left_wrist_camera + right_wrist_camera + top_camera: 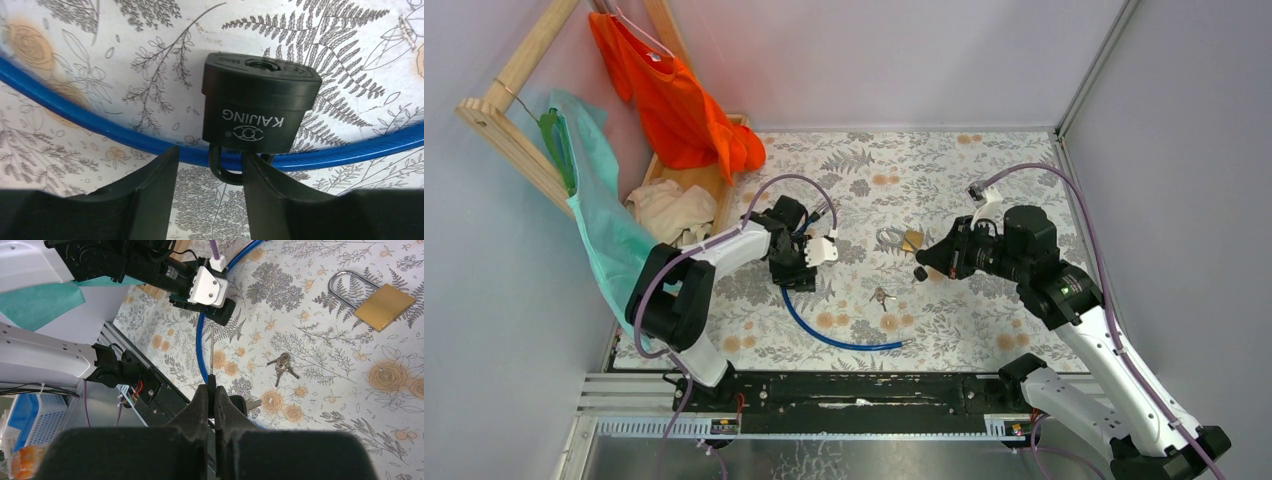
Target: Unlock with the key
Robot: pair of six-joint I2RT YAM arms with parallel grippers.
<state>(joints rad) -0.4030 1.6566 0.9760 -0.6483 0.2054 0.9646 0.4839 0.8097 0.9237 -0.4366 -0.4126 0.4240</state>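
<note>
A black padlock (260,107) marked KAIJING lies on the flowered cloth, its shackle looped round a blue cable (75,112). Its keyhole end faces away from my left gripper (210,165), which is open, its fingertips at the shackle without pinching it. My right gripper (211,390) is shut on the key (211,382) by its black head. The silver blade points toward the black padlock (226,312), some way short of it. In the top view the key (920,272) hangs over the table's middle, right of the left gripper (792,275).
A brass padlock (912,240) and a bunch of small silver keys (882,296) lie near the middle. The blue cable (824,330) curves toward the front. A wooden rack (509,120) with orange and teal garments and a beige cloth stands at the back left.
</note>
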